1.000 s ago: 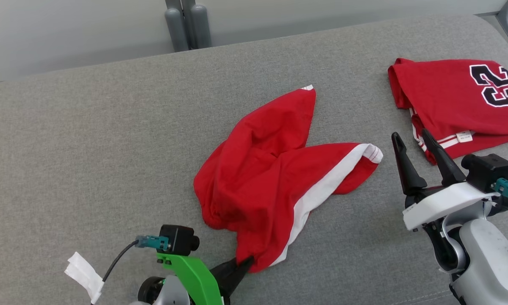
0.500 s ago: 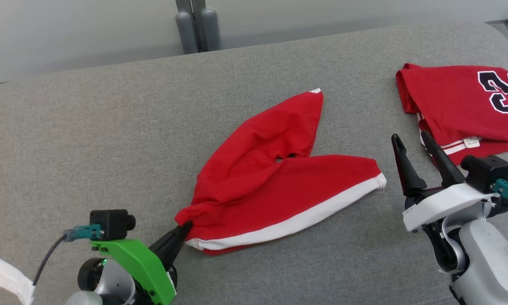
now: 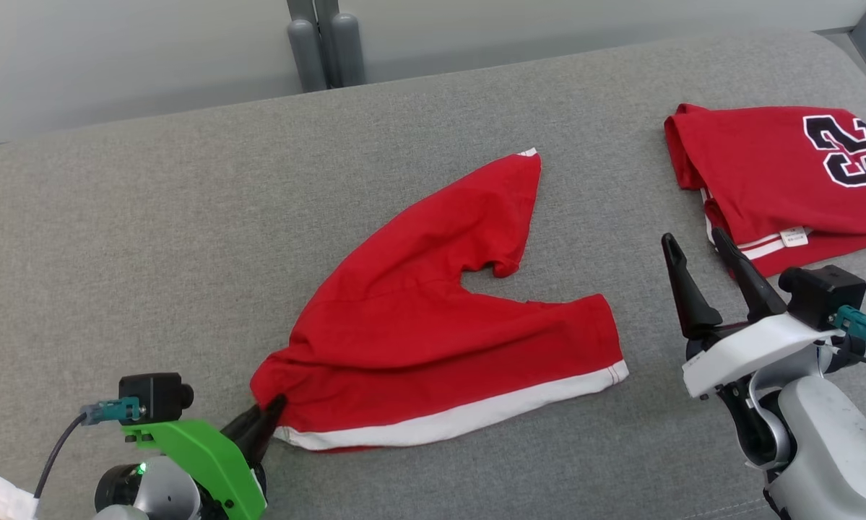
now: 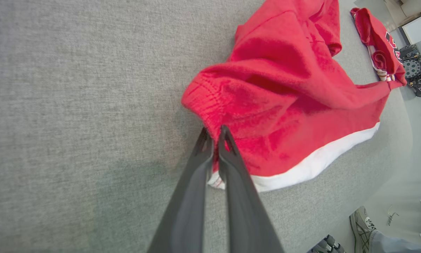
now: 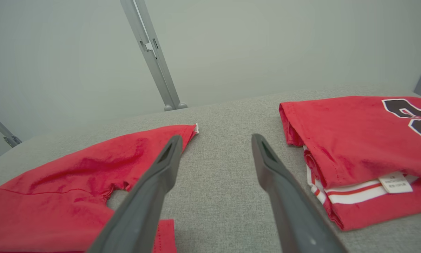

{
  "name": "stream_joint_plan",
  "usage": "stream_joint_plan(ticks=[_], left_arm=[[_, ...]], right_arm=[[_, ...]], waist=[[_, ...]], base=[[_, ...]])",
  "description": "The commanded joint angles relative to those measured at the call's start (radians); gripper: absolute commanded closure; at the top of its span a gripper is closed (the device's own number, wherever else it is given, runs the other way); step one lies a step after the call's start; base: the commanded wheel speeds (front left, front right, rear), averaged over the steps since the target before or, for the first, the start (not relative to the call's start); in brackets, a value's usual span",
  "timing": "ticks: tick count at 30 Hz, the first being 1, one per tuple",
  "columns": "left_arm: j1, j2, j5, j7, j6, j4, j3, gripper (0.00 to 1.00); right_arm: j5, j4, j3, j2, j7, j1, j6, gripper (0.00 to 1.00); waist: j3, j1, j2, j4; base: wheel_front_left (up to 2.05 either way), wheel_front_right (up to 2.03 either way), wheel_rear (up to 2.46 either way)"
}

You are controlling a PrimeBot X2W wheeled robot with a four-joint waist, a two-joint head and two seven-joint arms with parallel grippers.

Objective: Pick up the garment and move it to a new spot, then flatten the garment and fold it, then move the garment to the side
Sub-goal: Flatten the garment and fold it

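Observation:
The garment, red shorts with a white side stripe, lies spread on the grey padded surface, its two legs pointing up and to the right. My left gripper is at the garment's lower left corner, shut on the bunched waistband edge. In the left wrist view the two fingers of this gripper pinch the red cloth just above the white stripe. My right gripper stands open to the right of the garment, touching nothing. In the right wrist view that gripper has bare surface between its fingers, and the garment lies to the left.
A folded red jersey with a black number lies at the back right, close to my right gripper, and is also in the right wrist view. Grey posts stand behind the far edge. A person's shoes are beside the surface.
My left gripper has pulled the garment's corner to the left, and the crumpled shorts have stretched out flatter. The right gripper has stayed open in place.

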Motion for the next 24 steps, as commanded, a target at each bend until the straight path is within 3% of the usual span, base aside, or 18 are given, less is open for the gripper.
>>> stream_joint_plan(ticks=[1, 10, 17, 24], left_arm=[[-0.004, 0.011, 0.021, -0.011, 0.0, 0.003, 0.003, 0.0], [0.059, 0.085, 0.09, -0.105, 0.061, -0.109, 0.076, 0.0], [0.088, 0.097, 0.218, -0.351, 0.152, -0.202, 0.186, 0.0], [0.125, 0.071, 0.328, -0.559, 0.215, -0.181, 0.22, 0.0]], right_arm=[[0.001, 0.004, 0.002, -0.001, -0.003, -0.003, 0.0, 0.0], [-0.006, 0.002, -0.007, -0.003, -0.006, 0.016, 0.0, 0.0], [-0.022, -0.012, -0.013, 0.006, -0.016, 0.03, 0.0, 0.0], [-0.046, -0.045, -0.02, 0.026, -0.03, 0.053, 0.0, 0.0]], waist=[[-0.004, 0.0, 0.0, 0.001], [-0.03, 0.0, 0.0, 0.023], [-0.056, 0.0, 0.0, 0.045], [-0.088, 0.0, 0.0, 0.046]], base=[[0.0, 0.0, 0.0], [0.0, 0.0, 0.0], [0.0, 0.0, 0.0], [0.0, 0.0, 0.0]])
